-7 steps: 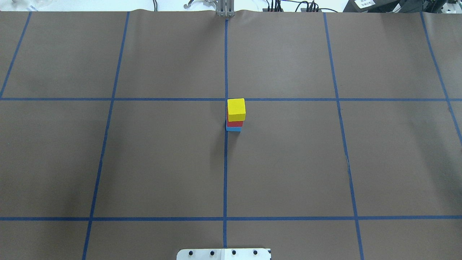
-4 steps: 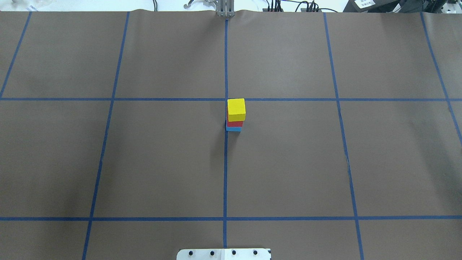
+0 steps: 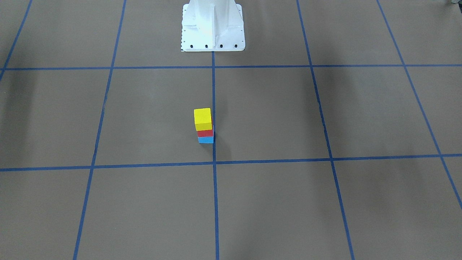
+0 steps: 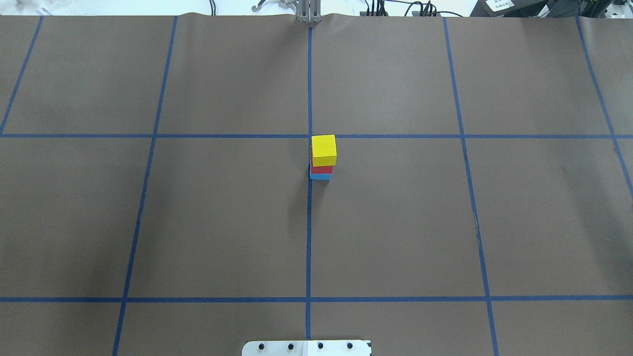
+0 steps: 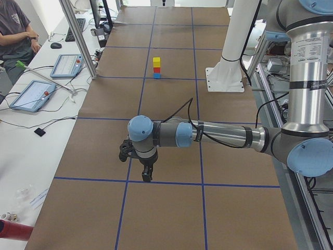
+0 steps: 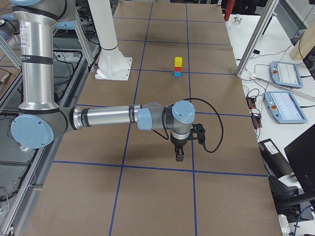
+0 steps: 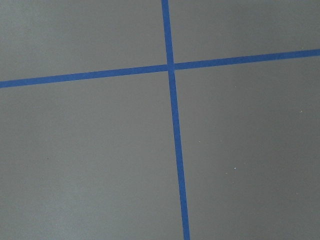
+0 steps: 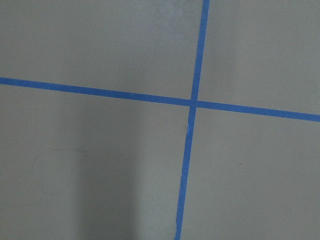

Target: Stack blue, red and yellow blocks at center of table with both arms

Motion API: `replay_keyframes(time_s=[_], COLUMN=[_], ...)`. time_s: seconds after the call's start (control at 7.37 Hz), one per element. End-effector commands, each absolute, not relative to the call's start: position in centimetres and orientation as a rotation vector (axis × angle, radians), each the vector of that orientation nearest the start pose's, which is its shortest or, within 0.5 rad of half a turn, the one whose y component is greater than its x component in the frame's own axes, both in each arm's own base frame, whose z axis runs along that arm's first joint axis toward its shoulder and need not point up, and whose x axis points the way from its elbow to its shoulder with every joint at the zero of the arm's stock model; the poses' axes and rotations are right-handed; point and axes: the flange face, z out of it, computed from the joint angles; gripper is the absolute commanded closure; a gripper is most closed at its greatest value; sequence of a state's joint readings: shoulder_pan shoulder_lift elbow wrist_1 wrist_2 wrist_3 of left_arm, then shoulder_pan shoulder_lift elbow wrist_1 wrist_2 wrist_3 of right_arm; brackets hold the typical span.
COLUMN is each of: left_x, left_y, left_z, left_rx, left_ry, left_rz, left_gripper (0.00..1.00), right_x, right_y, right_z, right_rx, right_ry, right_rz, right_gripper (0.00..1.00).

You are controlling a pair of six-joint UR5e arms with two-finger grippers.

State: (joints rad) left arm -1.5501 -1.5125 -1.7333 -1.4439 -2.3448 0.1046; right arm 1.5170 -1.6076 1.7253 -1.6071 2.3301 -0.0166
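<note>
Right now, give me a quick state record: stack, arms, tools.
state: stack three high, standing free
bottom: blue block, on the table
middle: red block
top: yellow block
location: just beside the centre tape line, near a crossing
left tool: far from the stack, low over the table; open or shut cannot be told
right tool: likewise, towards the other end

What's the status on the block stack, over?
Left gripper and right gripper far from stack, open or shut unclear. Yellow block on red block on blue block, at table center. Nothing in the way.
</note>
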Motion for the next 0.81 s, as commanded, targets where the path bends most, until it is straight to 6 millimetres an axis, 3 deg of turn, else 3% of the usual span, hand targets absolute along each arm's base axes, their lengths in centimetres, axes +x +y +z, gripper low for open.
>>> replay_keyframes(time_s=[0.0,0.68], left_x=[-5.44,-5.37], left_y=[-46.27,-46.4], left_z=[61.91,62.34], left_rx=[0.013,0.007], left_ry=[0.775,0.775], left_rz=[0.113,0.112], left_gripper=[0.0,0.0], right_x=[3.89,3.83], right_y=[-48.25,-48.06], right_z=[60.42,60.48], right_rx=[0.065,0.062], right_ry=[-0.76,-0.761], right_rz=[-0.099,-0.098], right_gripper=[0.0,0.0])
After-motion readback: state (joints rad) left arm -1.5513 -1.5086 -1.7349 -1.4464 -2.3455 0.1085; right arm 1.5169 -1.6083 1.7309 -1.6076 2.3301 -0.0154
